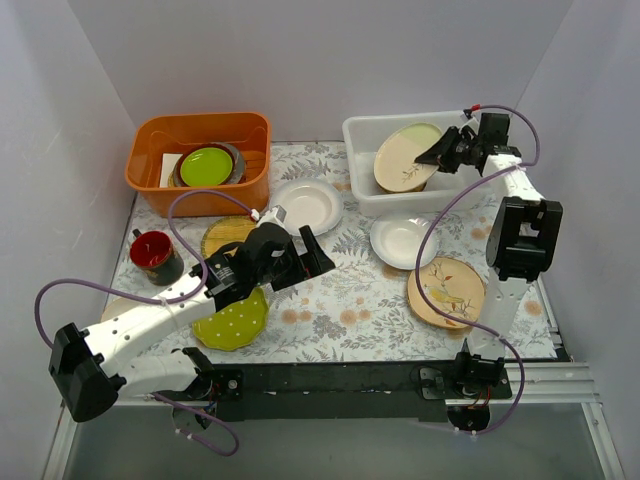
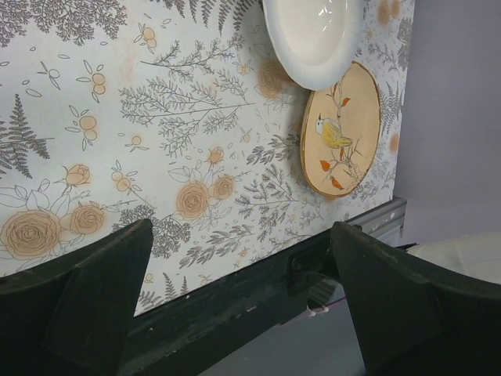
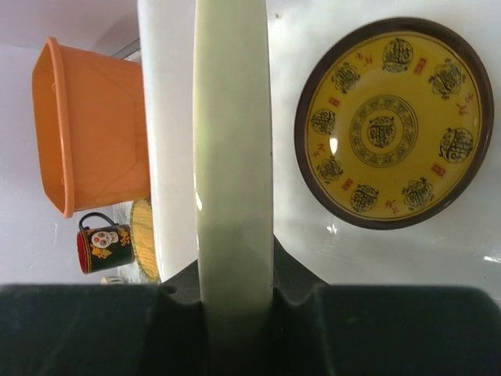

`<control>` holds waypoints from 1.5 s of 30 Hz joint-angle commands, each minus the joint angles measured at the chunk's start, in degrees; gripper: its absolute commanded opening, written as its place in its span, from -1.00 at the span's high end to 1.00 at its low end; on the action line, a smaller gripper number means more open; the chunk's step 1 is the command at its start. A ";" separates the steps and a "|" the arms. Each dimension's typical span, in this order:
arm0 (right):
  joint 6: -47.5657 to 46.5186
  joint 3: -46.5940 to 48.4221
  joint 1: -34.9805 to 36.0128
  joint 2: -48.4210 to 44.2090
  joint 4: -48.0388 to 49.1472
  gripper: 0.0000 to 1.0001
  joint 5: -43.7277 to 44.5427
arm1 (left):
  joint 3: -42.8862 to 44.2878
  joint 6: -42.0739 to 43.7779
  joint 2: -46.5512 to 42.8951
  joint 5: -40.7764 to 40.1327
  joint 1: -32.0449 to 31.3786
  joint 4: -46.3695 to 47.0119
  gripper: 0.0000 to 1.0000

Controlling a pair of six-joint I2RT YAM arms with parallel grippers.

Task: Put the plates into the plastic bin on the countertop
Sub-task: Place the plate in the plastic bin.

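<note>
Several plates (image 1: pixel 305 206) dot countertop (image 1: pixel 340 300); left jaws wide, empty; right jaws pinch plate (image 1: pixel 400 160), seemingly over bin (image 1: pixel 392 118).

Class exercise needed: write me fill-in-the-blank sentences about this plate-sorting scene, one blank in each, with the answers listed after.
1. The left gripper has its jaws ____, holding nothing.
2. The right gripper grips a pale ____ above the plastic bin.
3. The tub holding the lime-green plate is ____.
Missing words: open; plate; orange.
</note>
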 commanded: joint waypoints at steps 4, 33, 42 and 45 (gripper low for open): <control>0.01 -0.66 -0.08 0.95 5.09 0.95 -2.73 | 1.45 0.29 0.70 0.95 -0.17 0.61 -0.96; -5.17 3.46 0.01 8.42 -5.45 -0.33 2.45 | -0.92 -1.11 0.43 2.71 -0.25 1.66 -0.97; -10.45 10.23 0.09 9.74 -15.99 -0.44 10.45 | -0.74 -0.85 0.17 3.24 -0.34 1.66 -0.96; -13.08 12.69 0.18 9.30 -18.97 -0.52 15.10 | -0.48 -0.41 0.43 3.67 -0.25 1.57 -0.96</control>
